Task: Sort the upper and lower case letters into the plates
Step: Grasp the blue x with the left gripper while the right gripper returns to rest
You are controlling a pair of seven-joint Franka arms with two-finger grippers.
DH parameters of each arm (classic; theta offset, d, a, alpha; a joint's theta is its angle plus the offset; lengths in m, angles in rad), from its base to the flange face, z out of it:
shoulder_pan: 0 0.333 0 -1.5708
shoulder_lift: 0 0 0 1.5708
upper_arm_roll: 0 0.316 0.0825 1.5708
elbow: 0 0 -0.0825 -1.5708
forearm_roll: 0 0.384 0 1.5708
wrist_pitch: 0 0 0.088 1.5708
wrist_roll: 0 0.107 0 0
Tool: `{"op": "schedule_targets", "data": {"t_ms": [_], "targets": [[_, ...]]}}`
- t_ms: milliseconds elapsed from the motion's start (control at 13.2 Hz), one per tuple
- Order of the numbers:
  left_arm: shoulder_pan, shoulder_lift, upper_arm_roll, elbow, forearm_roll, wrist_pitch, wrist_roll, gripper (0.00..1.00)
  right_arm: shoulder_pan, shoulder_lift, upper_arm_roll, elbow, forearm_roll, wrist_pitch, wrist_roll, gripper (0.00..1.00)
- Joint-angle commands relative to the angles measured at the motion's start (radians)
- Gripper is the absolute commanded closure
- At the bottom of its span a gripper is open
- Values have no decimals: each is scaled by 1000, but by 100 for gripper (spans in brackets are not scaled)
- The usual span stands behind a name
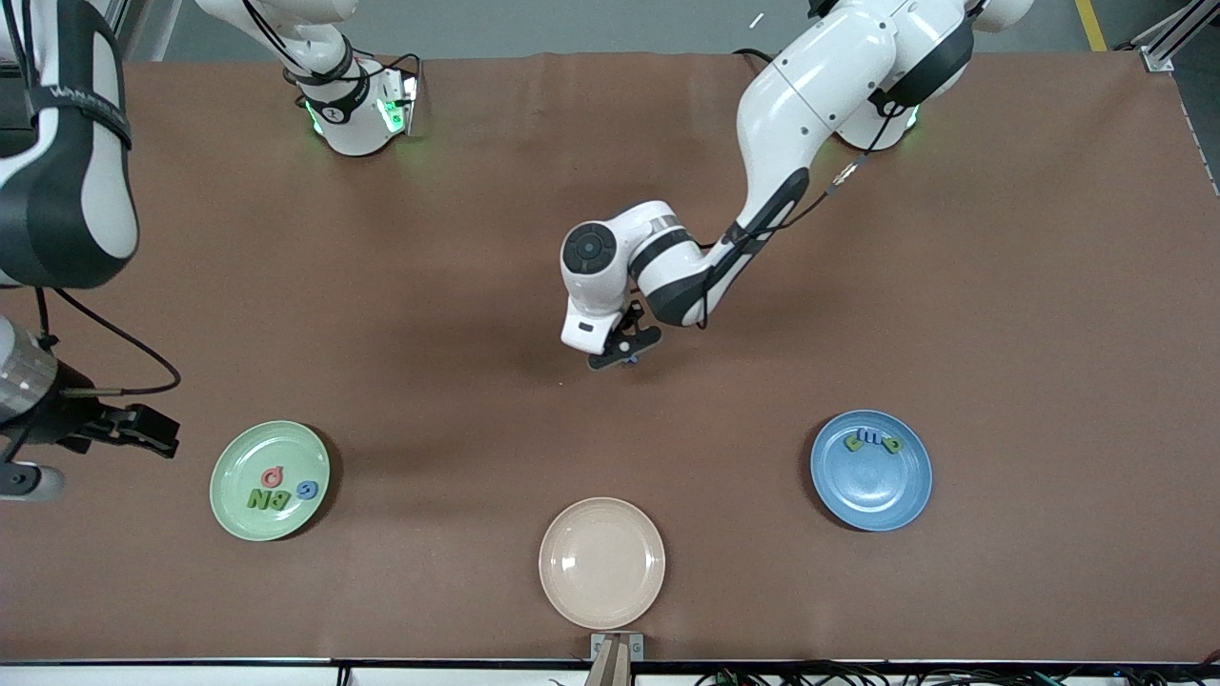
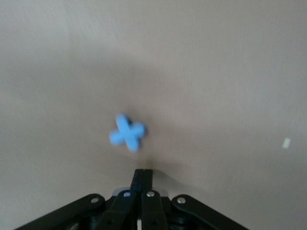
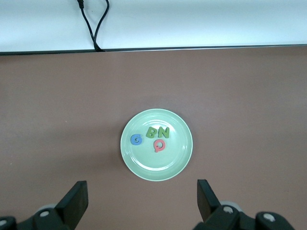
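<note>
We noted the left gripper (image 1: 624, 349) low over mid-table, fingers (image 2: 142, 191) pressed together on nothing. The blue x (image 2: 127, 132) lay loose on the cloth just ahead of the tips, so we judged the pinch missed. Only the left wrist view showed the x clearly; in front it was a speck under the tool. The right gripper (image 3: 141, 201), jaws spread, was moving high up near the green plate (image 1: 270, 480) holding G, B, N, P. The blue plate (image 1: 871, 470) held three letters.
</note>
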Motion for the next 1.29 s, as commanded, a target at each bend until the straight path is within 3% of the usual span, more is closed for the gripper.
{"op": "schedule_targets", "data": {"t_ms": [0,76,227,379,530,909,1211], "targets": [[52,-61,4,-12,-4,-37,9,99,-18,-107,12,-55,14,-59,11,0],[69,-61,4,-12,-2,-37,9,96,-19,-133,10,-57,14,-82,5,0],[83,-58,4,-12,-13,-37,3,68,-16,-196,9,-89,20,-118,6,0],[84,-54,1,-10,-19,-37,-5,49,-2,-291,-22,-184,98,-115,2,0],[79,-52,3,-12,-27,-37,-25,43,57,-369,-92,-270,117,-99,0,0],[70,-38,3,-12,-25,-36,44,38,50,-541,-99,-489,118,-40,-5,0],[63,-37,-8,-15,-27,-33,81,43,45,-552,-97,-508,118,-50,-5,0]]}}
